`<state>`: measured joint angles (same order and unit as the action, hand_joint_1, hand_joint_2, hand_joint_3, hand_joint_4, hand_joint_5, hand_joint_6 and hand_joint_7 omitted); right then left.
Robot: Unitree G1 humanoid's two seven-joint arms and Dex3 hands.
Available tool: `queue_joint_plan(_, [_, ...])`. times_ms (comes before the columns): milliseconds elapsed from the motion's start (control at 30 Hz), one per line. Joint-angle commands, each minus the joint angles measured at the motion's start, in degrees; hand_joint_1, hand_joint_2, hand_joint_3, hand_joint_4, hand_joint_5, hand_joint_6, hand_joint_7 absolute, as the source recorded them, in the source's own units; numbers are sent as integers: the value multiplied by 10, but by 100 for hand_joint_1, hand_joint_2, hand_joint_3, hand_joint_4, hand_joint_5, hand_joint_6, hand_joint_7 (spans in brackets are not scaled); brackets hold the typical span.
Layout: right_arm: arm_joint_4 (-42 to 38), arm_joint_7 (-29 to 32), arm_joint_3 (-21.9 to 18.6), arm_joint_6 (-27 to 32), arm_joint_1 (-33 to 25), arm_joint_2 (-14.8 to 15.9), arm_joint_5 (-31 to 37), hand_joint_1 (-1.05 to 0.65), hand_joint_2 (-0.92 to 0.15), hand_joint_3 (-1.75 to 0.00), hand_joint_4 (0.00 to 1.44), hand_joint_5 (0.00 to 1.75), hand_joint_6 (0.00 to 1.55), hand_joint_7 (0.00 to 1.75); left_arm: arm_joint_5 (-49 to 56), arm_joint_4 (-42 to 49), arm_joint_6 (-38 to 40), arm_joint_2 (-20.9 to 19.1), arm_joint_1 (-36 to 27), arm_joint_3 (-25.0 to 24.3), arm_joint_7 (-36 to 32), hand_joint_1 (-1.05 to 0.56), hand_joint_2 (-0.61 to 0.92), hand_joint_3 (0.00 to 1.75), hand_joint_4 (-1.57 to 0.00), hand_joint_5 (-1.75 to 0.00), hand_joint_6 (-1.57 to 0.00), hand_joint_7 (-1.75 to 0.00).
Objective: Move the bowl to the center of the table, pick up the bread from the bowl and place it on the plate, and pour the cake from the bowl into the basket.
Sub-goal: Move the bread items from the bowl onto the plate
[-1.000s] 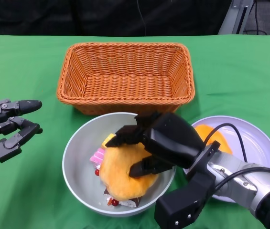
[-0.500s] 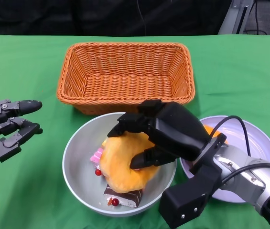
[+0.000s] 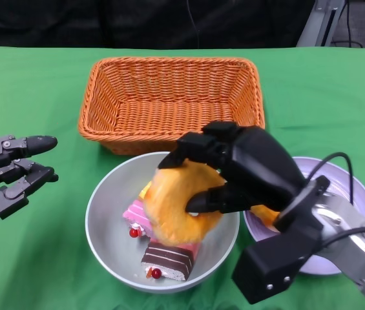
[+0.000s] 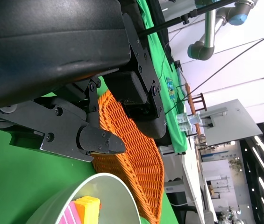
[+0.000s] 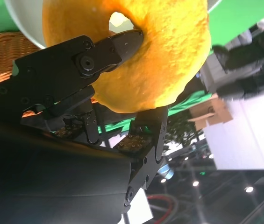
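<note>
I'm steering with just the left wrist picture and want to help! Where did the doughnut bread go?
Observer: The right hand holds the bread above the bowl.
Operator: Is cake in the bowl?
Observer: Yes, a chocolate cake slice and a pink piece lie inside.
Operator: Is the plate empty?
Observer: No, something orange lies on the plate, mostly hidden by the hand.
</note>
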<state>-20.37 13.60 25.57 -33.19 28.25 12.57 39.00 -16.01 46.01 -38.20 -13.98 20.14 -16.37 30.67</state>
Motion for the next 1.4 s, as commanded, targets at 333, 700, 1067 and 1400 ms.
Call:
queue_joint_plan(333, [165,-64,-101,43,-76,34,-73,-18,-89,-1,78,154,84,97,-19,7,5,-13,11,-6,20,-11,92,15,-71,-113,-101,-13])
queue_joint_plan(700, [274,-142,-191,103,-162,74,-140,-13,-88,-1,76,157,82,103,-13,4,4,-10,13,0,15,-12,92,14,-72,-113,-102,-13])
queue_joint_plan(1067, [267,-142,-251,121,-229,99,-136,-9,-87,-1,81,153,88,85,-11,0,3,-13,10,-1,14,-13,92,15,-72,-114,-101,-12])
queue_joint_plan(1400, [184,-132,-259,128,-246,116,-128,-6,-89,-1,79,146,89,73,-18,0,9,-16,11,-4,20,-11,92,16,-71,-114,-101,-12])
